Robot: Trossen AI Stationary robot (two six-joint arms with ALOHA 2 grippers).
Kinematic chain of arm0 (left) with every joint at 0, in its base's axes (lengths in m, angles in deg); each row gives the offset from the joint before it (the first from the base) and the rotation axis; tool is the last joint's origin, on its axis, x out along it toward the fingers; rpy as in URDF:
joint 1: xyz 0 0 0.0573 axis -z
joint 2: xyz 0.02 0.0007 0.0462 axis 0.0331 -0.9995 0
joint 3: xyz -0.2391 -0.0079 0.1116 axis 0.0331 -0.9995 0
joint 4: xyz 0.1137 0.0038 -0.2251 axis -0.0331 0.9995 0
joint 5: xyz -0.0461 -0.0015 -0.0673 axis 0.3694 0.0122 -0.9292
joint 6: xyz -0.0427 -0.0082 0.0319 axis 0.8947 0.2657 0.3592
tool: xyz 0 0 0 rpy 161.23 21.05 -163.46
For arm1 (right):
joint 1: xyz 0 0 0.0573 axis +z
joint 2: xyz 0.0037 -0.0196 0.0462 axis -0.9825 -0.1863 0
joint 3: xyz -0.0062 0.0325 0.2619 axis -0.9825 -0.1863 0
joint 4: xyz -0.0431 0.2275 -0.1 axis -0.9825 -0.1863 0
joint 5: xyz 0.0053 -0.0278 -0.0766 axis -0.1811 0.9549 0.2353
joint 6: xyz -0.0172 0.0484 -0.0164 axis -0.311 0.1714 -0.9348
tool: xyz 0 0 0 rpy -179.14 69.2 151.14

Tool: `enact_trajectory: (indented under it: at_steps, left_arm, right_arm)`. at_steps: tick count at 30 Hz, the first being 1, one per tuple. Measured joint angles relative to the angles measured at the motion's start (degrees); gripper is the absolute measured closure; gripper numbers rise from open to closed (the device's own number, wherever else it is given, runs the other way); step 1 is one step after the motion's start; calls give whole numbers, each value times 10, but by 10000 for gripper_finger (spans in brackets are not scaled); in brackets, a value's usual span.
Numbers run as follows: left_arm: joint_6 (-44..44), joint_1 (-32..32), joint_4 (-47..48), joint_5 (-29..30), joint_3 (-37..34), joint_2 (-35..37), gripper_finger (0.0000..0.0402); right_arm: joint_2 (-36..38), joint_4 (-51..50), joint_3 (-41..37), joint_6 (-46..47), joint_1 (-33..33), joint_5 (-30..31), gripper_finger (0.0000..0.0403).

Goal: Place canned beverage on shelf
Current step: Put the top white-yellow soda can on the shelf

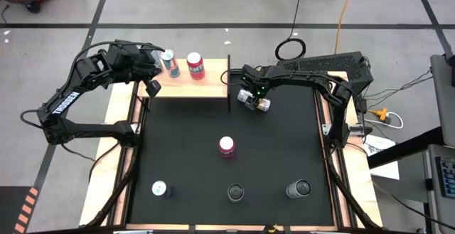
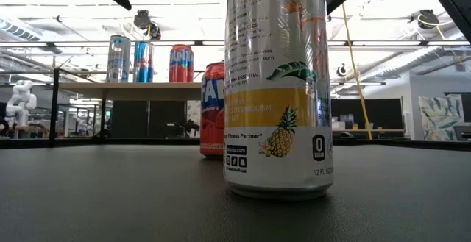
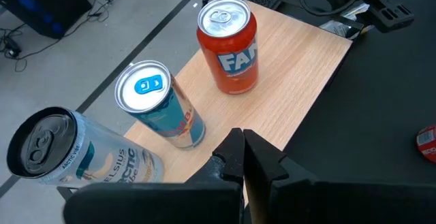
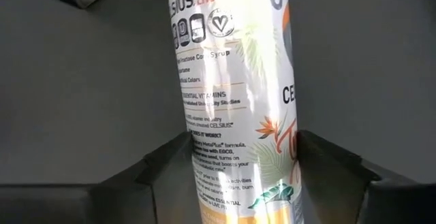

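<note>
The white can (image 4: 231, 101) is sitting between the fingers of the right hand (image 4: 248, 159), which is grasping it above the black desk (image 1: 270, 149). The shelf (image 1: 192, 86) is lying just beside this hand (image 1: 254, 99), toward the left arm. The left hand (image 3: 242, 149), clenched with nothing in it, is hovering over the shelf's board (image 3: 293, 60). In front of it an orange can (image 3: 228, 47), a blue can (image 3: 160, 105) and a pale can (image 3: 61, 149) are standing upright. A red-topped can (image 1: 226, 146) is standing well apart from both hands.
</note>
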Motion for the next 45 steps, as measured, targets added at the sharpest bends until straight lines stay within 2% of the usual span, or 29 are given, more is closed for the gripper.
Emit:
enact_trajectory:
  at_steps: [7, 17, 25, 32, 41, 45]
  left_arm:
    - [0, 0, 0, 0, 0, 0, 401]
    - [0, 0, 0, 0, 0, 0, 401]
    - [0, 0, 0, 0, 0, 0, 401]
    - [0, 0, 0, 0, 0, 0, 401]
    - [0, 0, 0, 0, 0, 0, 401]
    - [0, 0, 0, 0, 0, 0, 401]
  right_arm:
    - [1, 3, 0, 7, -6, -10, 159]
    - [-3, 14, -3, 9, -5, -31, 80]
    - [-2, 14, -2, 3, -5, -18, 75]
    - [-11, 13, -1, 21, 1, 0, 96]
    - [-18, 6, 1, 21, 6, 0, 212]
    - [-6, 0, -1, 21, 6, -2, 212]
